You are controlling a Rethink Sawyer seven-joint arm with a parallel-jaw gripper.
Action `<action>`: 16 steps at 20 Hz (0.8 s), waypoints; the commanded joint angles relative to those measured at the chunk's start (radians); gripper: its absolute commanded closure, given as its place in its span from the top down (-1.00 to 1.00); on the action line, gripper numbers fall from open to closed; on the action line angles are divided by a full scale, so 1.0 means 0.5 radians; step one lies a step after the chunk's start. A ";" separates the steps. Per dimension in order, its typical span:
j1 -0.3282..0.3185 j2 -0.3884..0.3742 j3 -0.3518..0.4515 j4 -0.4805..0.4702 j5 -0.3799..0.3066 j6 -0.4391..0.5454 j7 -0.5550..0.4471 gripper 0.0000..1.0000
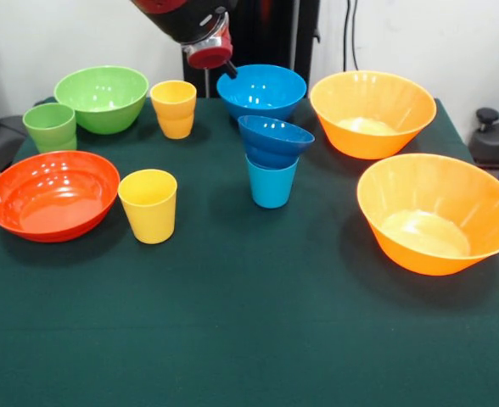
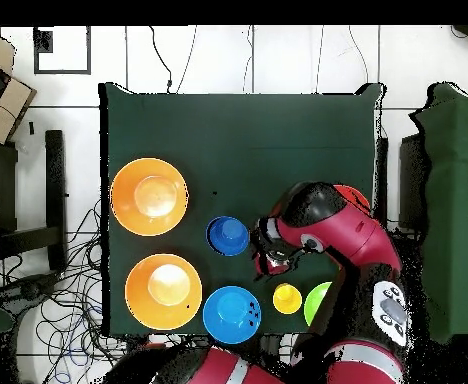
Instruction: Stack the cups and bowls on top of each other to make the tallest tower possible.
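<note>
A small dark blue bowl (image 1: 275,138) sits slightly tilted on top of a light blue cup (image 1: 271,184) at mid-table; the pair also shows in the overhead view (image 2: 227,235). A medium light blue bowl (image 1: 261,90) stands behind them. A green bowl (image 1: 101,97), a green cup (image 1: 50,125) and a yellow cup (image 1: 173,108) stand at the far left. A red-orange bowl (image 1: 53,194) and a second yellow cup (image 1: 148,204) stand nearer. Two large orange bowls (image 1: 372,113) (image 1: 438,212) stand on the right. My gripper (image 1: 209,52) hangs high between the far yellow cup and the light blue bowl, holding nothing.
The table has a dark green cloth (image 1: 249,339). In the overhead view my arm (image 2: 348,240) covers the red-orange bowl, the green cup and part of the green bowl (image 2: 318,300). Cables lie on the floor beside the table (image 2: 68,300).
</note>
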 commanded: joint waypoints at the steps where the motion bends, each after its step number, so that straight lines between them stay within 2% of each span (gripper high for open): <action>1: 0.008 0.009 0.218 0.173 -0.095 -0.313 -0.116 1.00; 16: 0.009 0.013 0.256 0.223 -0.071 -0.405 -0.104 1.00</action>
